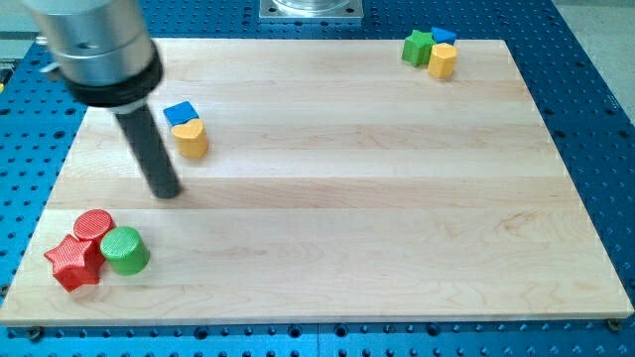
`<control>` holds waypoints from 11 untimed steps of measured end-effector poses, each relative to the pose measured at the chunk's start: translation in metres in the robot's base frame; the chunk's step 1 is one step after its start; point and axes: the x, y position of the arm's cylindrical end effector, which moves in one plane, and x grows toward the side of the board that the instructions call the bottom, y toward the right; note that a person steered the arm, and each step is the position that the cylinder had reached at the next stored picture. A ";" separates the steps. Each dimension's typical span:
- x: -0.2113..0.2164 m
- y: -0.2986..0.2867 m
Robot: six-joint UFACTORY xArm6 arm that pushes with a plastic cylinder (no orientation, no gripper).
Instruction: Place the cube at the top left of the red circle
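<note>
A blue cube [180,113] lies near the view's upper left, touching a yellow heart block [190,138] just below it. A red circle block [93,225] sits at the lower left, touching a red star [74,263] and a green circle block [125,249]. My tip [169,191] is on the board below and slightly left of the yellow heart, and above and right of the red circle. The rod leans up to the view's top left.
A green star [418,48], a small blue block [443,36] and a yellow block [443,60] cluster at the top right. The wooden board [347,198] lies on a blue perforated table [595,59].
</note>
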 end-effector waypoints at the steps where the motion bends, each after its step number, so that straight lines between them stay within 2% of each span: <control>1: -0.031 0.020; 2: -0.074 0.022; 3: -0.090 0.040; 4: -0.133 0.042; 5: -0.150 0.033; 7: -0.116 -0.027; 9: -0.145 -0.040; 10: -0.080 -0.078; 11: -0.012 -0.093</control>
